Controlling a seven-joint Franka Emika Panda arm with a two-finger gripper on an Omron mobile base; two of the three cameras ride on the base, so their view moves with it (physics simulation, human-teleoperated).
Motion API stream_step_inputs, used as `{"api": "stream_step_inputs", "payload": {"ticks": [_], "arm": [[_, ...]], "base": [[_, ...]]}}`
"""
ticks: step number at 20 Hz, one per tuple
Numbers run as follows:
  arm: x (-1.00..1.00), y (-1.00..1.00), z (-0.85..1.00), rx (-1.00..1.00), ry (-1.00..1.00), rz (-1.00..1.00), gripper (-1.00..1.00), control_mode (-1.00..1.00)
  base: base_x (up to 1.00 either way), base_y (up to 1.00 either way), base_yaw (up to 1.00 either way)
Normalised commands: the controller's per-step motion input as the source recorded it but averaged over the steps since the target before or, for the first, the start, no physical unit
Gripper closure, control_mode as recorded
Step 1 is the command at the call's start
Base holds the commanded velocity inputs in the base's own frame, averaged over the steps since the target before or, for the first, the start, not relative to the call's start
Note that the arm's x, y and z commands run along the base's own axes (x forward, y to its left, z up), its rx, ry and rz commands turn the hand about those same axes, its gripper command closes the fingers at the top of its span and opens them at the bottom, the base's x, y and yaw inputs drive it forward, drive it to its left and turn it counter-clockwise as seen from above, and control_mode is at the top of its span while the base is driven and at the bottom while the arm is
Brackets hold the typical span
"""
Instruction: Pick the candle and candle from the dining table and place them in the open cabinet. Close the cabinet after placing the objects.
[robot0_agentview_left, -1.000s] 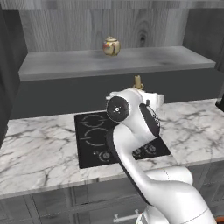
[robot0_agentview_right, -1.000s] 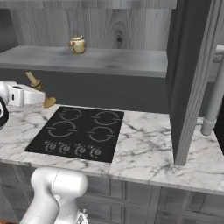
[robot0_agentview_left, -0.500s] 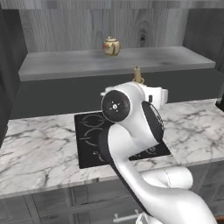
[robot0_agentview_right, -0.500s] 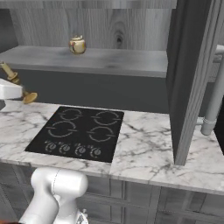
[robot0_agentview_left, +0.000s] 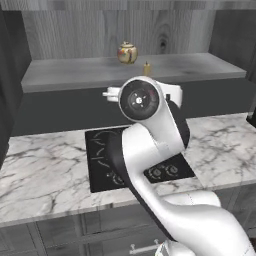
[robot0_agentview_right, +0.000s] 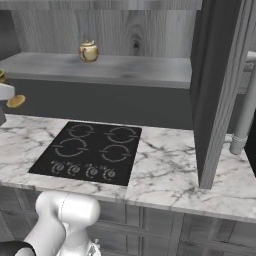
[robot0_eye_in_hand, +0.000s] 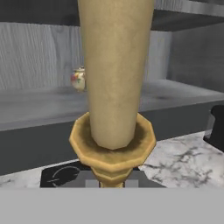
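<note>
Candle (robot0_eye_in_hand: 114, 74) in its gold candlestick sits clamped in the closed gripper, high over the cooktop (robot0_agentview_right: 90, 152) — best kept upright and carried slowly toward the cabinet shelf (robot0_agentview_right: 105, 67) beside the jar (robot0_agentview_right: 88, 51).

A marble counter (robot0_agentview_left: 45, 170) with a black cooktop (robot0_agentview_right: 87, 152) ran along the grey wood-grain wall (robot0_agentview_right: 125, 30). A grey shelf (robot0_agentview_left: 90, 72) sat behind, low grey drawers (robot0_agentview_right: 210, 235) below.

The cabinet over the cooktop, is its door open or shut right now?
Open. In the right base view the cabinet door swings out over the counter, edge-on, and the shelf inside shows, with a round jar on it.
</note>
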Motion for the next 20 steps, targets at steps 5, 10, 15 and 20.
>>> {"api": "stream_step_inputs", "payload": {"ticks": [5, 10, 15, 20], "arm": [[0.15, 0.04, 0.34, 0.14, -0.08, 0.13, 1.0, -1.0], [0.04, 0.0, 0.41, 0.11, -0.14, 0.08, 1.0, -1.0], [0.23, 0.0, 0.14, 0.1, -0.05, 0.04, 1.0, -1.0], [0.43, 0.03, 0.01, 0.09, 0.02, 0.01, 1.0, -1.0]], "base": [[0.0, 0.0, 0.0], [0.0, 0.0, 0.0], [0.0, 0.0, 0.0], [0.0, 0.0, 0.0]]}}
